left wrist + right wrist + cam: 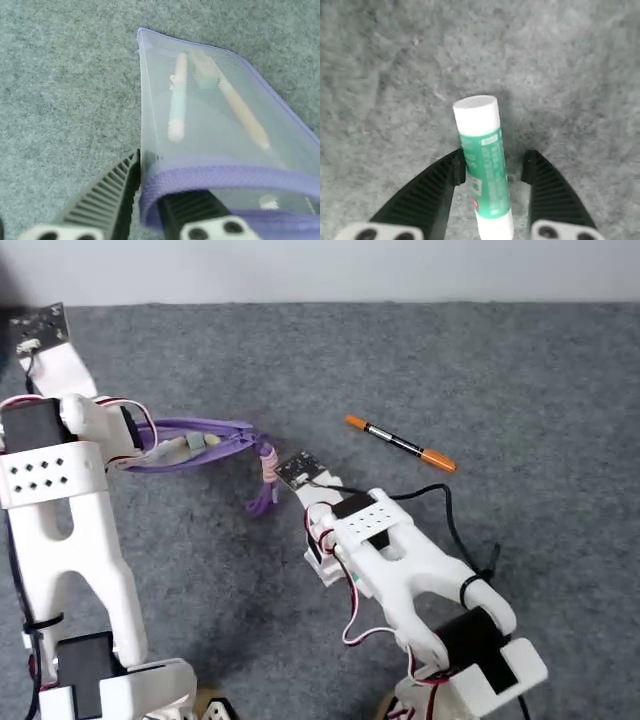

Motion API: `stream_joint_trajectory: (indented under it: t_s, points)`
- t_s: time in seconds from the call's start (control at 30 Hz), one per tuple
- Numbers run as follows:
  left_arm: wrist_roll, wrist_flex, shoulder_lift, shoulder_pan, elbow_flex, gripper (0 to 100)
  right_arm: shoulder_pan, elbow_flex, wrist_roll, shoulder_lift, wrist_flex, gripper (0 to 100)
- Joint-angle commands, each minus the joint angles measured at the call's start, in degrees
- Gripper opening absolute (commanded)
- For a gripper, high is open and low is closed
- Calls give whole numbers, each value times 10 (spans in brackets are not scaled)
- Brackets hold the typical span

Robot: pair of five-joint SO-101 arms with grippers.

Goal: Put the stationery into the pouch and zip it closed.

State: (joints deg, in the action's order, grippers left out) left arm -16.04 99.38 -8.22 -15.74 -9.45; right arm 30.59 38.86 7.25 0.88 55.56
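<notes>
Right end effector (494, 160) astride glue stick (480, 145)

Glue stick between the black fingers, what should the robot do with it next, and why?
Probably close the right gripper on the glue stick. It lies on the carpet between the open fingers, one touching it, the other apart. The left gripper pinches the edge of the pouch, which looks ready to take it.

Purple-edged clear mesh pouch (200, 445) lies at the left of the grey carpeted table (520, 360), its rim pinched in the left gripper (147, 187). Two pale pens (177, 100) lie inside it. Orange-capped black marker (400, 443) lies well right of the pouch. Green-and-white glue stick (482, 165) lies on the carpet between the spread jaws of the right gripper (493, 162).
</notes>
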Motion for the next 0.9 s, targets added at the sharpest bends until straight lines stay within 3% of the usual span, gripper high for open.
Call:
stream_joint_trajectory:
  t_s: [0.0,0.2,0.53,0.67,0.87]
  points:
    - [-6,11,-10,15,-31,12,-14,-26,9,2,-22,35]
    - [-6,11,-10,24,-30,12,-41,-29,8,37,-6,5]
    - [-15,11,-6,27,-31,12,-43,-33,5,325,71,8]
    - [-17,11,-5,40,-31,12,-43,-33,3,437,42,8]
    - [-18,10,-4,73,-31,12,-2,-33,-54,522,-95,8]
